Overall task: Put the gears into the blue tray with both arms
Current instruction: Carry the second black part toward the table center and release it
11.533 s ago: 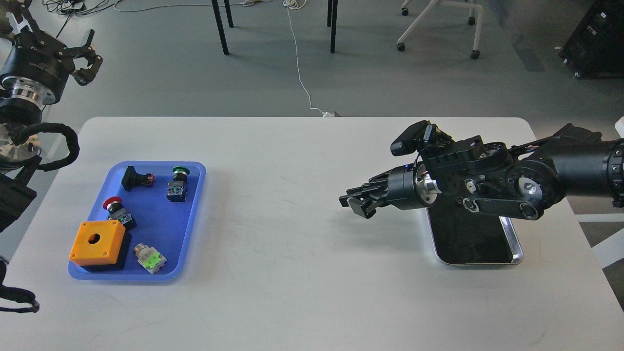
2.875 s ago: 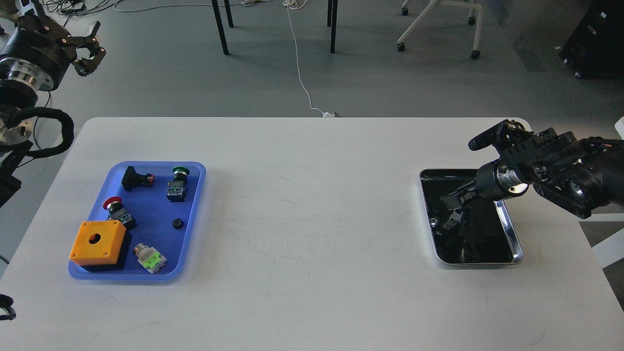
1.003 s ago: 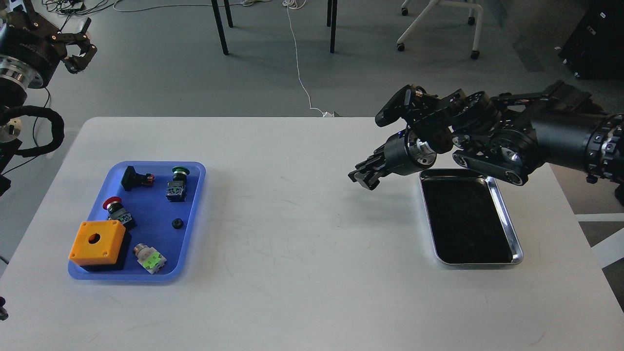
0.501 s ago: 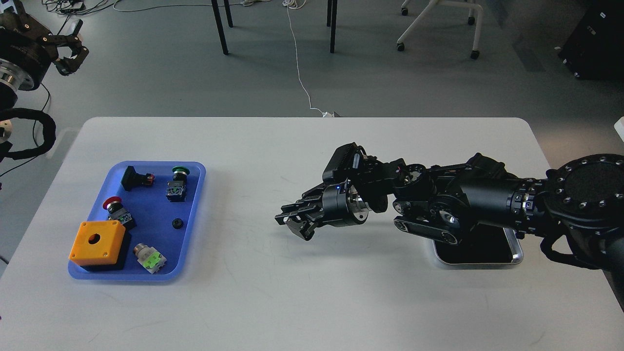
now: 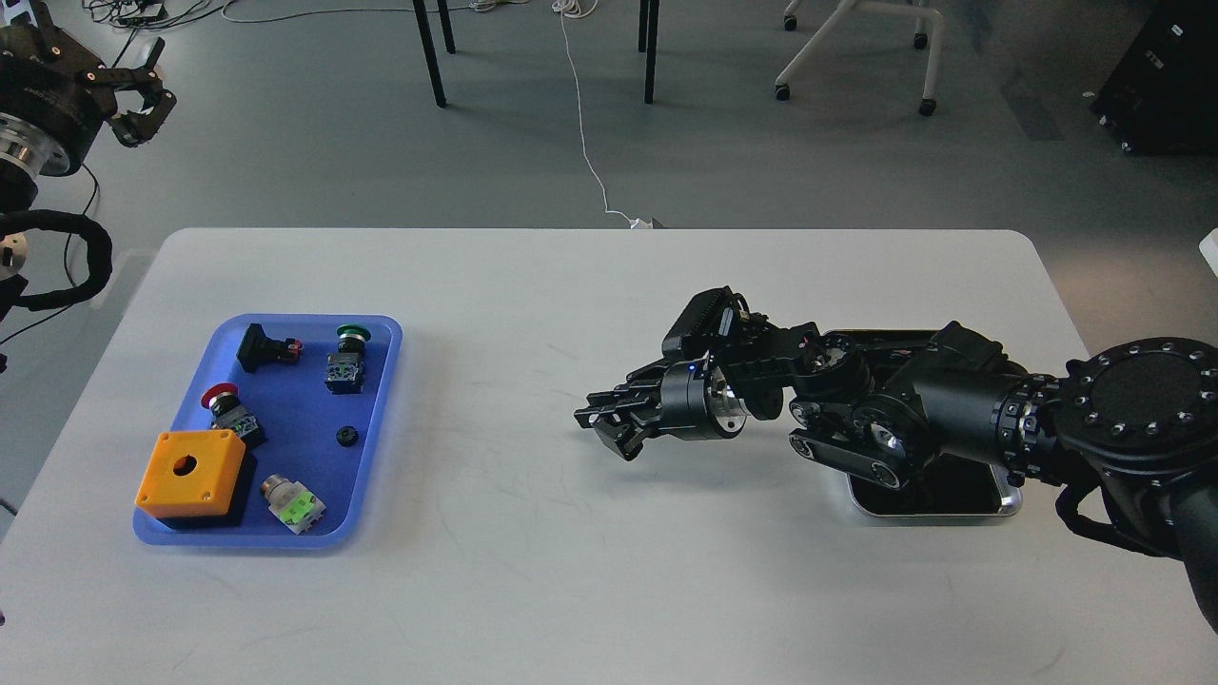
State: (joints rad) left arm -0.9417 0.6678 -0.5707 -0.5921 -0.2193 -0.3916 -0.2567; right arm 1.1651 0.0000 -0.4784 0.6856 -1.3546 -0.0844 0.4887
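Observation:
The blue tray [image 5: 373,419] lies on the left of the white table. One small black gear [image 5: 346,437] rests in its right half, apart from the push-buttons. My right gripper [image 5: 609,430] hovers over the middle of the table, far right of the blue tray, pointing left. Its fingers are drawn together, and anything between them is hidden. My left gripper [image 5: 141,97] hangs off the table at the top left with its fingers spread and nothing in them.
The blue tray also holds an orange box [image 5: 190,473], red-capped [image 5: 226,407] and green-capped [image 5: 348,357] push-buttons, a black switch [image 5: 266,348] and a light green part [image 5: 295,504]. My right arm covers most of the steel tray [image 5: 1009,501].
My right gripper swung from beside the steel tray's far left corner to the table's middle, then drew back slightly right. The left gripper barely moved.

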